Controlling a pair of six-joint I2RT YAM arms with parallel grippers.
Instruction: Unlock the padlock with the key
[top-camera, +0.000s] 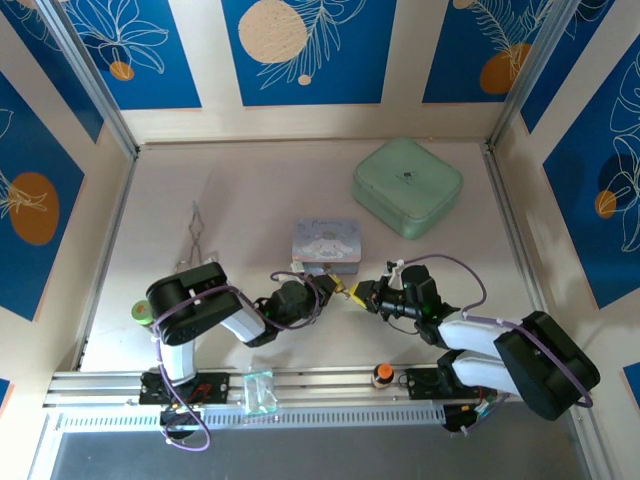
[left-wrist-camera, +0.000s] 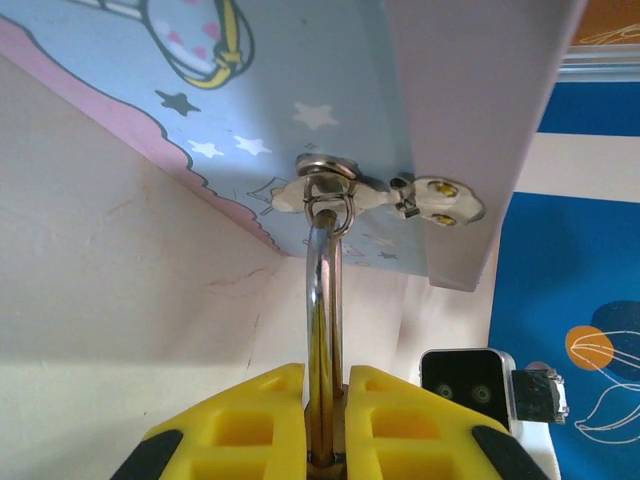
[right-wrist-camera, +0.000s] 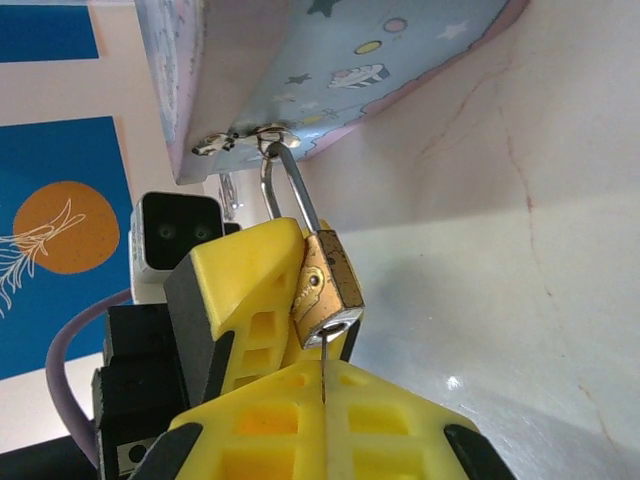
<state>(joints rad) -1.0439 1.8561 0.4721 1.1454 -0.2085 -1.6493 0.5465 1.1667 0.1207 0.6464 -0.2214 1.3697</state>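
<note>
The brass padlock (right-wrist-camera: 325, 290) hung by its silver shackle (left-wrist-camera: 322, 300) from the hasp (left-wrist-camera: 330, 190) on the blue tin (top-camera: 326, 243), near the middle of the table (top-camera: 250, 190). The left gripper (left-wrist-camera: 325, 400) was clamped on the padlock, its yellow fingers (left-wrist-camera: 250, 410) pressed to the brass body from both sides. The thin key (right-wrist-camera: 323, 372) met the lock's silver underside, pinched in the closed right gripper (right-wrist-camera: 323, 410). A mint-green box (top-camera: 407, 186) lay farther back at right, and silver forceps (top-camera: 195, 235) well apart at left.
</note>
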